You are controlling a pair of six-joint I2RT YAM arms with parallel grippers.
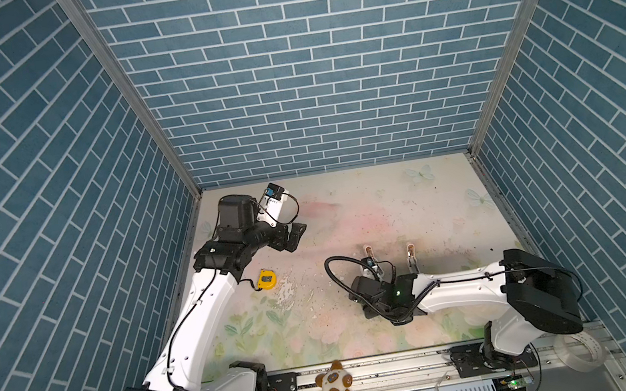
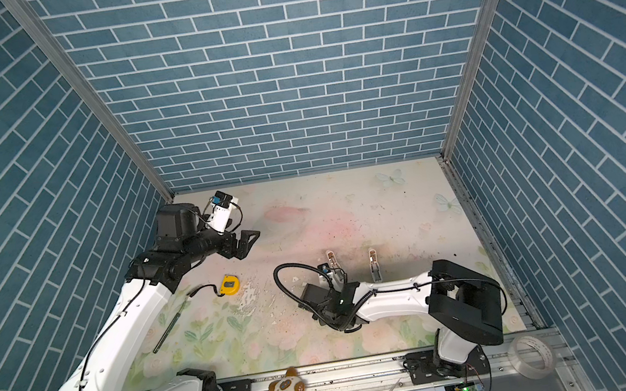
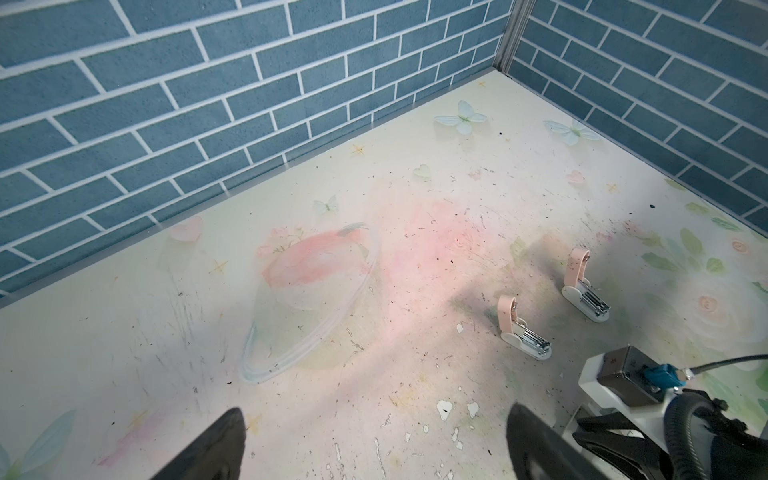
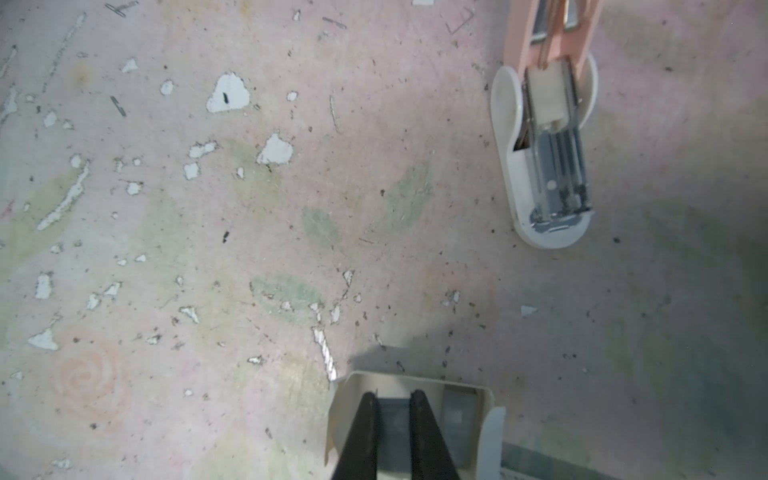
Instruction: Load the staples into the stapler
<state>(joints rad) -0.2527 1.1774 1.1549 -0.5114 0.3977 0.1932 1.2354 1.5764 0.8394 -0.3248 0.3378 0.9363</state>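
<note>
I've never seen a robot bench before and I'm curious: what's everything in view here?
staplers: two, pink and white, flipped open, mid-table, apart
staples: grey strips, inside the tray
tray: one, white cardboard, under the right pincer
tape measure: one, yellow, table's left part
plush toy: one, brown and white, front rail
tape roll: one, clear, front right corner
table: one, pale floral, scuffed
left pincer: black, open, back left
right pincer: black, closed on a staple strip

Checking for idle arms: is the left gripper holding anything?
No: the left gripper stands open with nothing between its jaws.
</note>
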